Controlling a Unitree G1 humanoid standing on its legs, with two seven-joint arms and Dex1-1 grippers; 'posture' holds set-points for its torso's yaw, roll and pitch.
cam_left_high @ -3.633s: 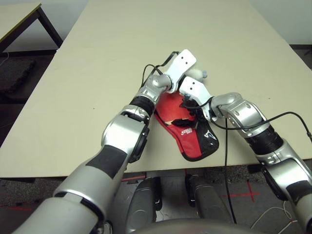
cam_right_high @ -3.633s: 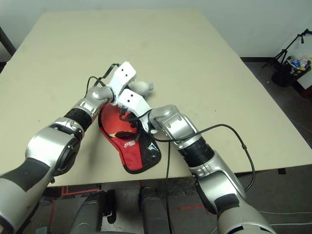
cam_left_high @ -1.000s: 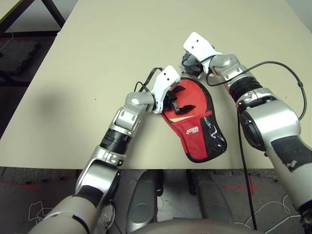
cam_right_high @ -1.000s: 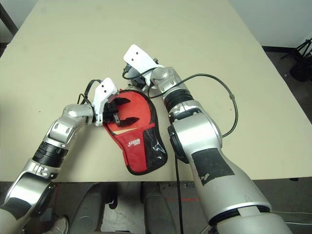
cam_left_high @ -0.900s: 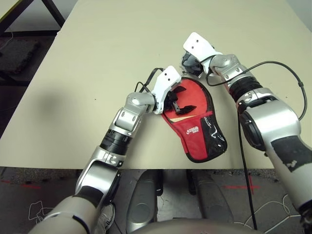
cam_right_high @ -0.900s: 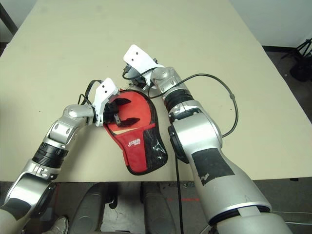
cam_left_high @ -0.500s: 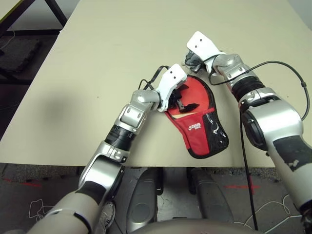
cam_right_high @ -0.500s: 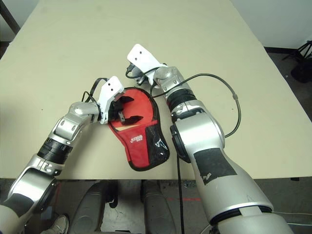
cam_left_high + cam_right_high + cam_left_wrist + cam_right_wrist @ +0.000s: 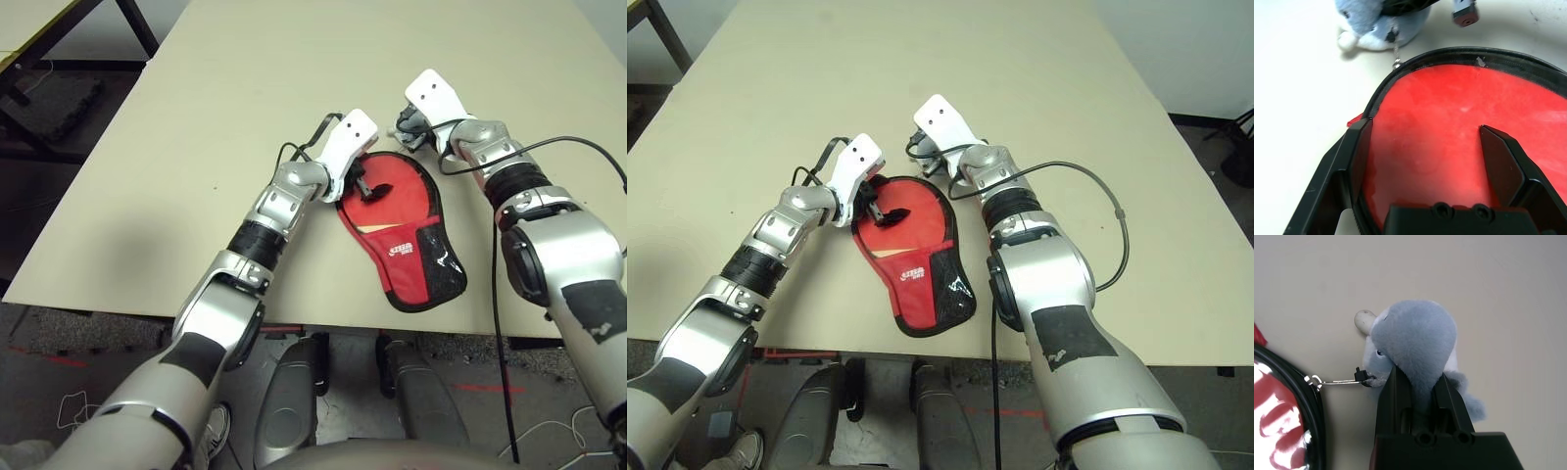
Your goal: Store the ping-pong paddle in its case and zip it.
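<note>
1. Right claw (image 9: 1418,382) is pinching the fluffy grey-white plush animal (image 9: 1415,340). Both black fingers are squeezed into the fuzz, and it sits on the beige desk (image 9: 245,88) just beyond the round end of the case.
2. That soft, paddle-shaped red fabric case with the black zipper edge (image 9: 402,230) lies flat on the desk near the front edge, round end away from the robot, narrow clear-plastic end pointing back toward it. A short metal chain (image 9: 1337,381) links the plush animal to the case's zipper rim, so my guess is the plush animal works as the zipper pull.
3. Left claw (image 9: 1430,152) is spread wide with nothing in it, hanging right over the round end of the case; one finger is at the black rim and the other is over the red surface.
4. Red rubber-faced ping-pong paddle with the light wooden handle: I read it as inside the case. A pale sliver shows mid-case, just above the white logo, but I can't say for sure that it's the handle.
5. Step in hand looks like the zipping, which is the last bit.
6. Next move probably needs the left claw to press or clamp the round end of the case so it stays put, while the right drags the plush animal along the rim without yanking the chain loose.
</note>
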